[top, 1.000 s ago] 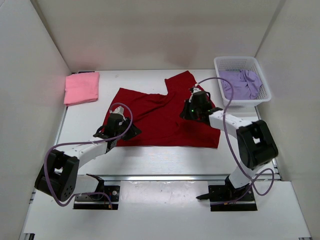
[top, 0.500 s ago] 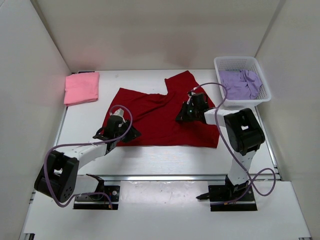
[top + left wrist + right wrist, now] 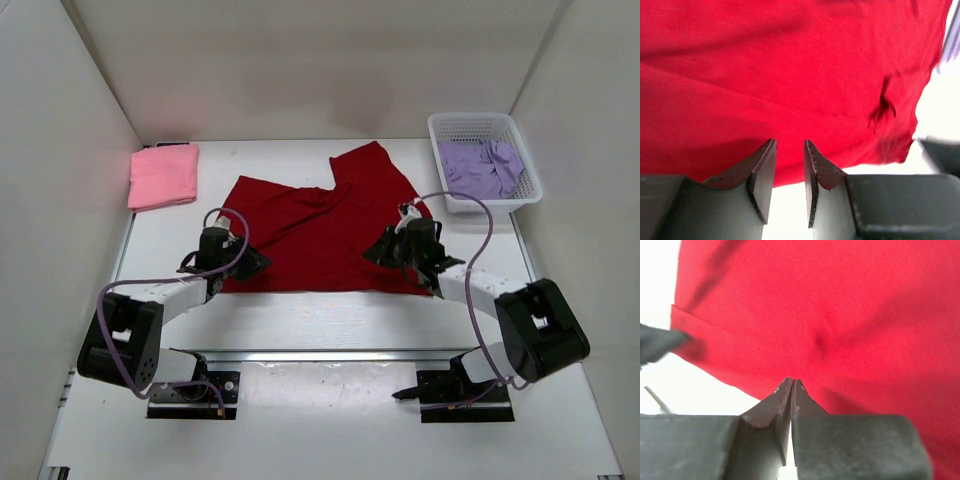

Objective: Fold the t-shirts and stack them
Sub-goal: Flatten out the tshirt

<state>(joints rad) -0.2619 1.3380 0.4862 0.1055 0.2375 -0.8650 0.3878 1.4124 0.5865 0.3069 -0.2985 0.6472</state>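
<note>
Dark red t-shirt (image 3: 320, 235) is spread flat mid-table. Its long axis runs left to right, and one flap pokes toward the far wall. The near hem is the straight edge facing the arms, and I reckon that's what the fold turns on.

The left gripper (image 3: 790, 142) sits at the near-left corner with its jaws apart. Nothing shows between them, and the cloth lies under the tips. The right gripper (image 3: 791, 381) is low on the near-right part of the shirt, close to the hem, with its jaws squeezed to a hairline. I can't tell if any fabric is caught in there.

So the shirt lies under both pincers, and each arm is nearer its own end of the hem.

Further out, the pink t-shirt (image 3: 163, 175) is already folded at far left. The lavender t-shirt (image 3: 482, 165) is heaped in the basket (image 3: 437, 127) at far right.
</note>
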